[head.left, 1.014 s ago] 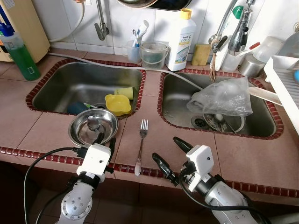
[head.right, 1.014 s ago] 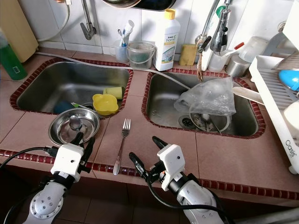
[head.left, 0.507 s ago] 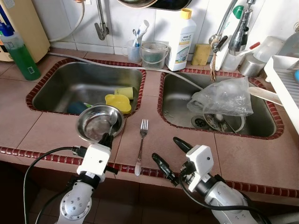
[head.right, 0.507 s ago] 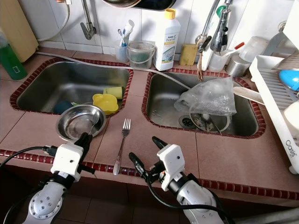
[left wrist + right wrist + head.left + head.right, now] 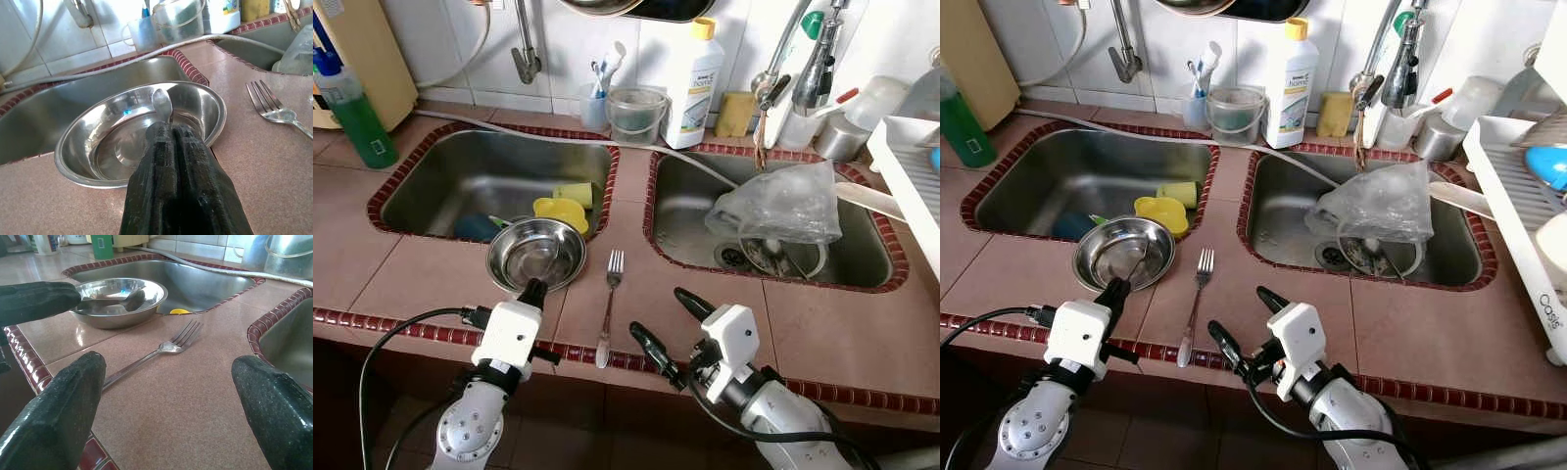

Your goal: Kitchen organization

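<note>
On the white detergent bottle (image 5: 694,83) with a yellow cap, standing against the tiled wall between the two sinks, "home" readable on the label, smaller print above it too fine to make out. On the white dish rack (image 5: 1518,201) at the far right, "Oasis" or something close to it, cut by the frame edge.

Left gripper (image 5: 532,290) at the near rim of the steel bowl (image 5: 536,254), fingers (image 5: 166,161) pressed together with no gap, clamped on a spoon's handle as far as the wrist view tells. Bowl sitting on the pink tiled counter (image 5: 421,279), its far side overhanging the corner of the left sink (image 5: 470,176), just beside a yellow cup (image 5: 561,211).

Right gripper (image 5: 664,321) low over the counter's front edge, fingers (image 5: 58,416) spread wide apart, holding nothing. Fork (image 5: 608,304) lying flat on the counter between bowl and right gripper, tines pointing to the wall, touched by neither.

In the right sink (image 5: 685,211), a crumpled clear plastic bag (image 5: 778,206) behind the drain. Green bottle (image 5: 352,113) on the counter far left. Clear plastic container (image 5: 636,116) and a cup of toothbrushes (image 5: 597,98) by the wall.
</note>
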Motion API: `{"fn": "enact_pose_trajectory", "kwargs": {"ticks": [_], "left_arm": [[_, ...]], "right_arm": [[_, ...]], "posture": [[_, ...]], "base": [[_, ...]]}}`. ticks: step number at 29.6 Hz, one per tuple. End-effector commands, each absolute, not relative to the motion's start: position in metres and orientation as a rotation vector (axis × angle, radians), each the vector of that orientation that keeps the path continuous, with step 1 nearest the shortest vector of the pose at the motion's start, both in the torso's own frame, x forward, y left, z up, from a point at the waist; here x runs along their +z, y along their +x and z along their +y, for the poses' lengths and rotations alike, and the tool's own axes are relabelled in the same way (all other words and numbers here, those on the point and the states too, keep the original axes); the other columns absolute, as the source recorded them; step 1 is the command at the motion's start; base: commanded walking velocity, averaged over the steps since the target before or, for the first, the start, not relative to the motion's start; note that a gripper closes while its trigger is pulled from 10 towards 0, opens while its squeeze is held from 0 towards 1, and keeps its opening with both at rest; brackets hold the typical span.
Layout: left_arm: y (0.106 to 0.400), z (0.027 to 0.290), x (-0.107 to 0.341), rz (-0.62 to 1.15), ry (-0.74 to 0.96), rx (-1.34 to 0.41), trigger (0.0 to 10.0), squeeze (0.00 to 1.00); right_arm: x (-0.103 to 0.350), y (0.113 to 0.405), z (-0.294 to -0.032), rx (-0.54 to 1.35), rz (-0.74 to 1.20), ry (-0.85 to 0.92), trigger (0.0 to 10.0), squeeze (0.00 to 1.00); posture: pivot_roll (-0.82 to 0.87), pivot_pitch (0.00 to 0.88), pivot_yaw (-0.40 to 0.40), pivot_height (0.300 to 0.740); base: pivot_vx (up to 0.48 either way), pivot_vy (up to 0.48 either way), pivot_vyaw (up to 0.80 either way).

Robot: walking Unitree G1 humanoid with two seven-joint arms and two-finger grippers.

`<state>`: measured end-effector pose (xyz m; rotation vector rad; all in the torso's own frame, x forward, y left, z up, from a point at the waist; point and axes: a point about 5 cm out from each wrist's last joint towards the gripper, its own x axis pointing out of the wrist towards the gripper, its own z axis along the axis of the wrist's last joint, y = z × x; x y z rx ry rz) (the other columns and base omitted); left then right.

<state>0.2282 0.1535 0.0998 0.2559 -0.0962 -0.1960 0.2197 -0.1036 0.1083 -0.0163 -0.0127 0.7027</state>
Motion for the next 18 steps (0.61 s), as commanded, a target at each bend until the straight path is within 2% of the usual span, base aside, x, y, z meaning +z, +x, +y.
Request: {"fn": "enact_pose_trajectory", "kwargs": {"ticks": [1,10,18], "left_arm": [[0.228,0.155,0.105,-0.109,0.229,-0.192,0.0,0.0],[0.232,0.156,0.126,-0.193,0.048,-0.245,0.0,0.0],[0.238,0.157,0.133,-0.213,0.018,-0.255,0.0,0.0]], "right_arm": [[0.115,0.22,-0.102,0.72,-0.038,-0.015,10.0,0.0],[0.116,0.223,-0.102,0.713,-0.046,-0.01,10.0,0.0],[0.122,0.23,-0.104,0.67,-0.085,0.015,10.0,0.0]], "posture": [[-0.04,0.093,-0.028,0.74],[-0.03,0.09,-0.029,0.74],[-0.04,0.076,-0.025,0.74]], "base": [[0.0,0.0,0.0],[0.0,0.0,0.0],[0.0,0.0,0.0]]}}
